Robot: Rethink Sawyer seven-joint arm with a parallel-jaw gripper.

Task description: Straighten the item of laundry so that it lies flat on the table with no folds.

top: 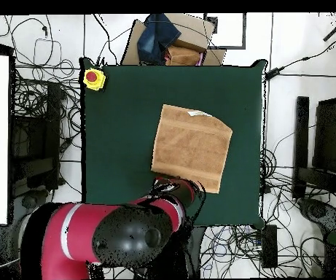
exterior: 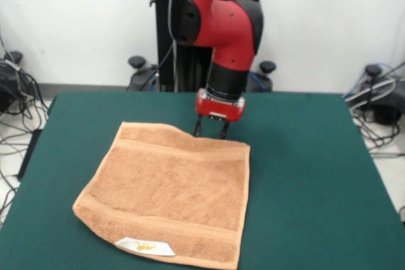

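The orange-tan towel [exterior: 171, 197] lies spread on the dark green table [exterior: 304, 188], roughly flat, with border bands and a white label [exterior: 145, 246] on its near edge. Its far edge has a slight raised ripple near the gripper. In the overhead view the towel [top: 191, 146] sits right of the table's [top: 119, 131] middle. My gripper [exterior: 211, 129] hangs at the towel's far edge, its two fingers spread apart and holding nothing, tips just above or at the cloth. In the overhead view the arm hides the gripper.
A yellow box with a red button [top: 92, 78] sits at one table corner. Cables and equipment lie on the floor around the table. A cardboard box with dark cloth [top: 167, 40] stands beyond the far edge in the overhead view.
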